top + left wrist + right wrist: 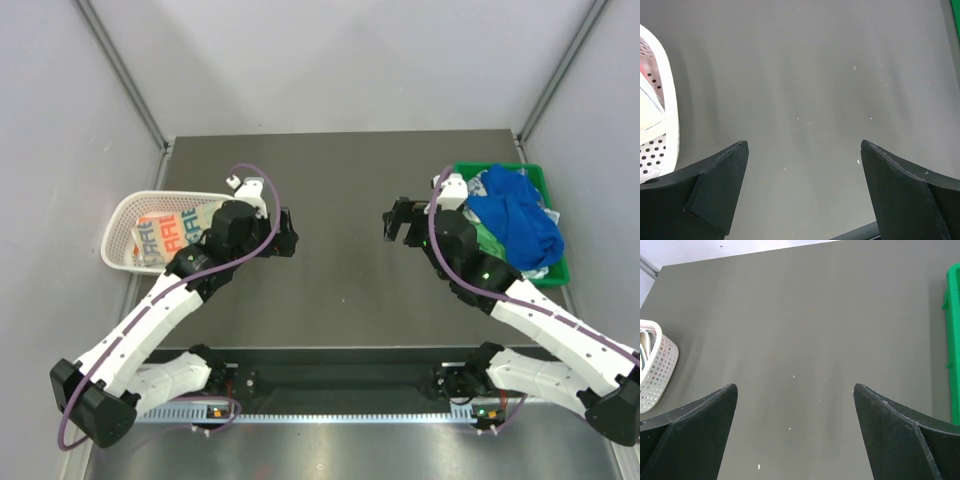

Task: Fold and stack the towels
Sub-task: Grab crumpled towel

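A royal blue towel (515,222) lies crumpled on top of a pile in the green tray (556,276) at the right. A bright green towel (487,238) and a white printed one (479,186) peek out beneath it. A folded white towel with orange-teal print (160,240) lies in the white mesh basket (112,232) at the left. My left gripper (290,233) is open and empty over bare table, right of the basket. My right gripper (391,222) is open and empty, left of the tray. Both wrist views show wide-apart fingers (722,175) (705,410) with only table between them.
The dark grey table (340,180) runs between basket and tray, with grey walls behind and at both sides. The basket's wall shows at the left of both wrist views (671,105) (655,367). The tray's edge shows at the right of the right wrist view (954,340).
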`<action>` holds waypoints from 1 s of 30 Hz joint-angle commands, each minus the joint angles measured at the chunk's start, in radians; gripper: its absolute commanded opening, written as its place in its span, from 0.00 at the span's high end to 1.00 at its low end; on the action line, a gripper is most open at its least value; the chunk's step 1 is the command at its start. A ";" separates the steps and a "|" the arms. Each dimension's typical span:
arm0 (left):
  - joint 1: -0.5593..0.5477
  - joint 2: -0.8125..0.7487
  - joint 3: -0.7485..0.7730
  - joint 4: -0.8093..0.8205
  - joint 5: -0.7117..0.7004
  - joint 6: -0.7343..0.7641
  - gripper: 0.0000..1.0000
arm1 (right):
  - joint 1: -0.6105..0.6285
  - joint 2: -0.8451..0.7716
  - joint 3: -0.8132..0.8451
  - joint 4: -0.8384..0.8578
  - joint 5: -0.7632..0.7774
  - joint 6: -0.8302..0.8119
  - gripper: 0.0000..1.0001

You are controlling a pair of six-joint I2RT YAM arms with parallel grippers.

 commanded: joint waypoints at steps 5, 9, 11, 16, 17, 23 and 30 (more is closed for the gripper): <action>-0.001 -0.008 -0.003 0.036 0.017 0.013 0.01 | -0.010 0.043 0.091 -0.062 0.007 -0.031 0.00; -0.001 -0.003 0.000 0.027 0.026 0.012 0.01 | -0.100 0.138 0.183 -0.168 -0.012 -0.042 0.00; -0.001 -0.003 0.003 0.026 0.034 0.010 0.01 | -0.208 0.173 0.238 -0.224 -0.007 -0.052 0.00; -0.001 -0.003 0.005 0.021 0.046 0.005 0.01 | -0.492 0.265 0.278 -0.268 -0.015 -0.045 0.00; -0.001 -0.002 0.008 0.024 0.055 0.004 0.01 | -0.570 0.275 0.274 -0.265 -0.010 -0.043 0.00; -0.001 0.006 0.014 0.030 0.094 -0.001 0.01 | -0.809 0.407 0.263 -0.196 -0.039 -0.048 0.03; -0.001 0.010 0.011 0.018 0.098 -0.001 0.01 | -0.913 0.580 0.304 -0.133 -0.053 -0.066 0.08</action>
